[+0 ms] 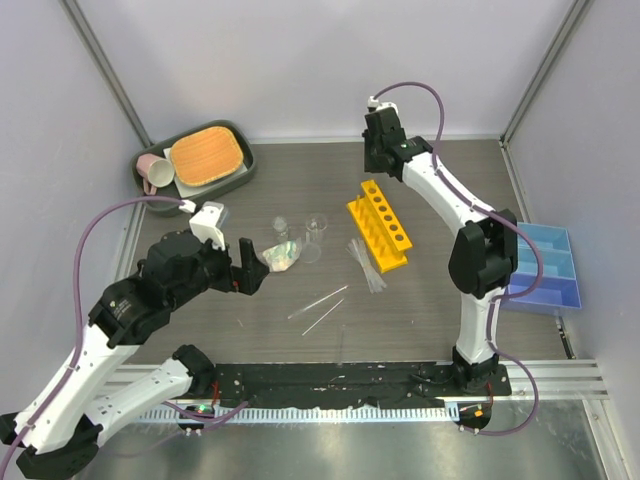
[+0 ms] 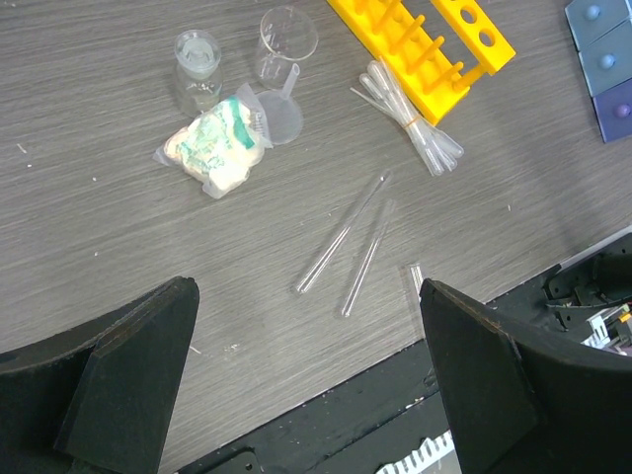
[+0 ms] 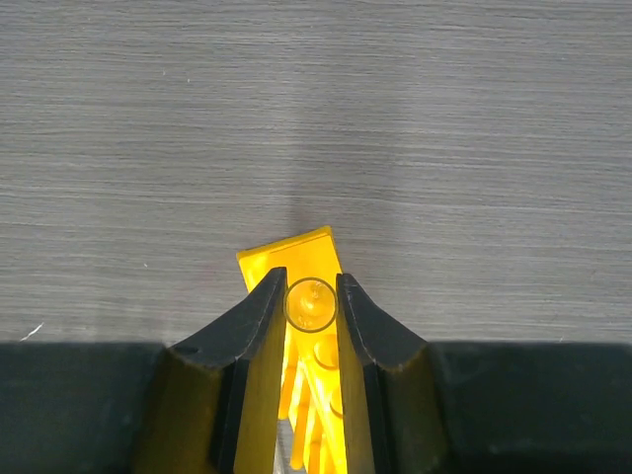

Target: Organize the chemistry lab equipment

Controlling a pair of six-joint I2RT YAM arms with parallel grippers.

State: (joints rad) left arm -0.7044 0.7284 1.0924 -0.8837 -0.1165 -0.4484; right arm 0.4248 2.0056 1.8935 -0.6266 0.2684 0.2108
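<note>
Across the grey tabletop (image 1: 430, 300) we saw the yellow rack (image 1: 379, 224), a pipette bundle (image 1: 366, 262) just beside it, thin tubes (image 1: 318, 302) loose nearby; our right claw (image 3: 311, 286) clenched one clear tube (image 3: 311, 306) above the rack; our left claw (image 2: 304, 286) gaped wide.

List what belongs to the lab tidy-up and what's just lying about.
Job: yellow-orange plastic test tube rack; thin clear tubes; clear pipette bundle; small clear beakers; blue three-compartment tray.
Lying about: grey tray with orange pad; pink mug; clear packet of white-green stuff.
</note>
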